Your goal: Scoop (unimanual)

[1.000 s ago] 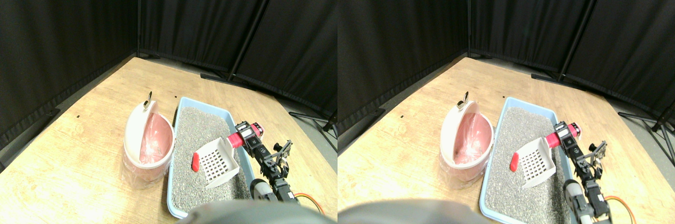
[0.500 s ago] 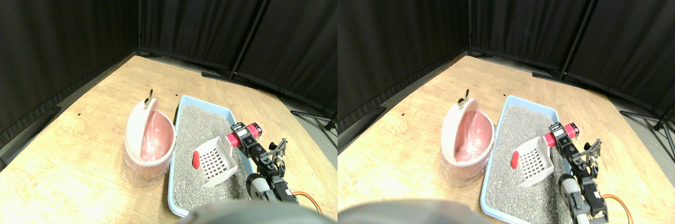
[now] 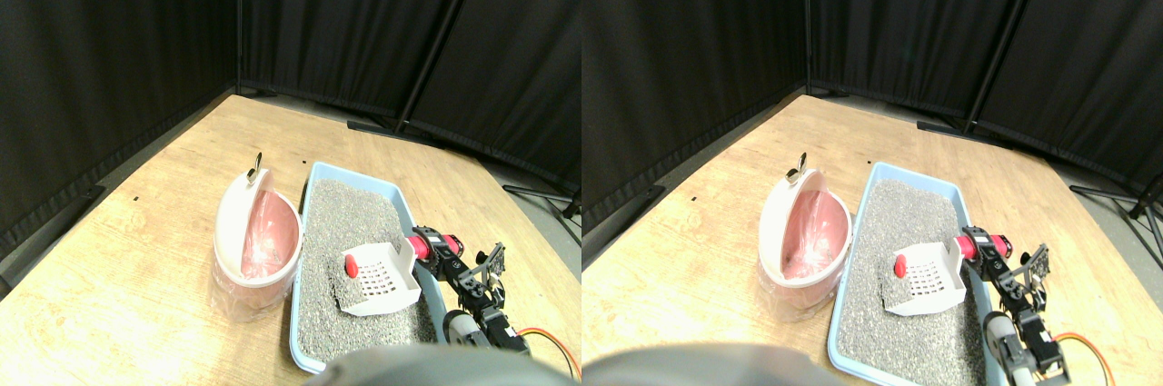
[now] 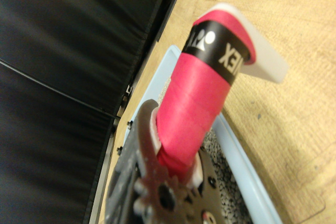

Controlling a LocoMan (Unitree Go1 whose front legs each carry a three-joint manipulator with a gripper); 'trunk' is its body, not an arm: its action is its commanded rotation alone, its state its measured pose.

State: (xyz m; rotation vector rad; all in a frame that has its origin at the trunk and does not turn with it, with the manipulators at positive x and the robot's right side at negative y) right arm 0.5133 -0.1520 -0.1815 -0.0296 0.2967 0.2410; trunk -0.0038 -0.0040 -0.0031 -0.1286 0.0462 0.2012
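**Scoop down in the litter, handle at the right gripper**

Right gripper (image 3: 434,250) sits at the right rim of the blue litter tray (image 3: 313,188), at the red-wrapped handle (image 3: 421,245) of the white slotted scoop (image 3: 382,279). In the wrist view the red handle (image 4: 197,103) fills the centre and runs down against the dark jaw frame, with a black lettered band near its far end. The handle looks seated against that jaw, but the gap between the jaws is not visible, so I cannot tell how far open they are or whether they clamp it.

Scoop lies low on the grey litter (image 3: 350,213), roughly mid-tray, its open mouth facing left. A small red object (image 3: 350,265) sits at the scoop's left front edge, touching it.

Pink lidded bin (image 3: 257,245) stands just left of the tray on the wooden floor (image 3: 136,250), lid tipped open. Black curtains (image 3: 118,32) behind.
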